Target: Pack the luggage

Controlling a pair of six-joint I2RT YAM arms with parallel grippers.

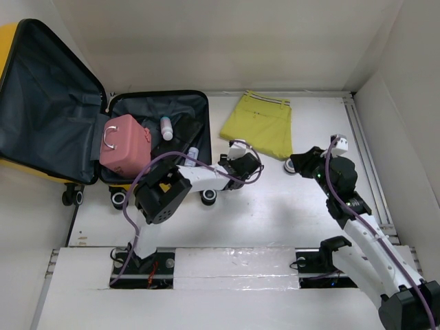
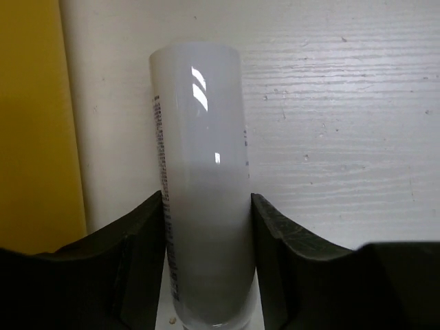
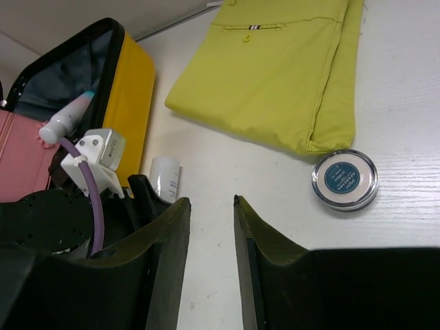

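The yellow suitcase lies open at the left, with dark lining and its yellow wall facing the table. Inside are a pink case, a white bottle and a teal-capped tube. My left gripper is shut on a white cylindrical tube, low over the table just right of the suitcase wall. The tube also shows in the right wrist view. My right gripper is open and empty above the table, close to a round tin.
A folded yellow-green garment lies at the back middle of the table. The round tin sits just in front of its right corner. White walls enclose the table at the back and right.
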